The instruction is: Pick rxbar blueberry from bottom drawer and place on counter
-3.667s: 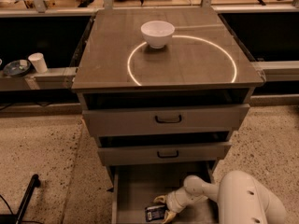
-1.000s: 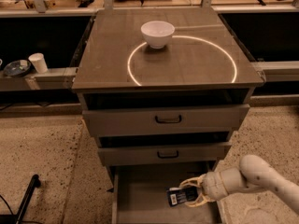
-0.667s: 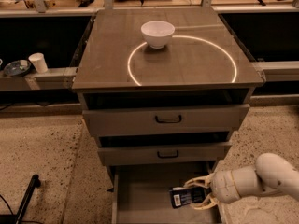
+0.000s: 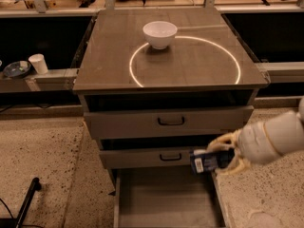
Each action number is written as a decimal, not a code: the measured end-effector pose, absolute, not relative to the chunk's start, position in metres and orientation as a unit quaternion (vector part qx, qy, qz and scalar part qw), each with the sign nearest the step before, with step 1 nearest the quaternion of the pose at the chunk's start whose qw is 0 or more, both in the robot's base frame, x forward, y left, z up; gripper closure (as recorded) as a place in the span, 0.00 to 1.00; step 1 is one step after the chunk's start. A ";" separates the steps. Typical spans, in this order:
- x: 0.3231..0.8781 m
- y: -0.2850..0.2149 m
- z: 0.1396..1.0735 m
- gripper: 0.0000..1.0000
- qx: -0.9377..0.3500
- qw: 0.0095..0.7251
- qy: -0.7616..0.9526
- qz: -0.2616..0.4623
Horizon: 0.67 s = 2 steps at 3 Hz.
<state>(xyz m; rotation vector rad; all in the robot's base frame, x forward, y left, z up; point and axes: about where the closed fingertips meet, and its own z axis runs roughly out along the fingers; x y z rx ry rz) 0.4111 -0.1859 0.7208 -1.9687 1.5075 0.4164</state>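
My gripper (image 4: 222,158) is shut on the rxbar blueberry (image 4: 205,161), a dark blue bar with a white label patch. It holds the bar in the air at the right, above the open bottom drawer (image 4: 166,198) and level with the middle drawer's front. The bottom drawer's plain floor shows nothing lying on it. The counter (image 4: 199,63) with its bright light ring lies above and behind the gripper.
A white bowl (image 4: 159,34) stands on the counter at the ring's far left edge. Two upper drawers with black handles (image 4: 171,121) are slightly open. A white cup (image 4: 38,63) and a dark dish (image 4: 17,69) sit on a low shelf at the left.
The gripper has lifted the bar up out of the bottom drawer, from near the drawer floor to the height of the middle drawer front, and the arm has drawn back to the right.
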 end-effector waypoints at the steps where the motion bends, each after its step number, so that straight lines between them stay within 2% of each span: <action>1: 0.429 -0.173 0.769 1.00 -0.744 0.302 0.580 0.138; 2: 0.429 -0.174 0.767 1.00 -0.742 0.303 0.582 0.139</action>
